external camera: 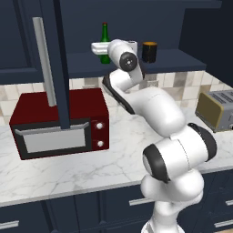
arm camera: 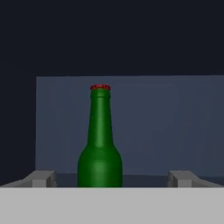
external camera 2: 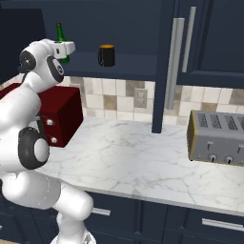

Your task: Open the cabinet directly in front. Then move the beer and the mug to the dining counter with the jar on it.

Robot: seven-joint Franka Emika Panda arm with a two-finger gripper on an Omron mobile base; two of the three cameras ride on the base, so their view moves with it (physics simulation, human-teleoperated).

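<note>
The navy cabinet stands open, its door (external camera: 58,54) with the silver bar handle (external camera: 44,61) swung out toward me; the other door (external camera 2: 164,66) hangs open too. On its shelf (external camera: 182,59) the green beer (external camera: 105,32) (external camera 2: 60,32) stands upright, with the black, orange-topped mug (external camera: 149,51) (external camera 2: 106,55) to its right. My gripper (external camera: 98,48) (external camera 2: 66,47) is raised to the shelf right at the bottle. In the hand view the beer (arm camera: 100,148) rises between the open fingertips (arm camera: 41,178), nearer the left one, untouched. The dining counter and jar are out of view.
A red microwave (external camera: 59,123) (external camera 2: 62,114) sits on the marble worktop (external camera: 91,168) under the left door. A silver toaster (external camera: 216,109) (external camera 2: 217,138) stands at the right. Navy drawers (external camera 2: 209,221) run below the worktop.
</note>
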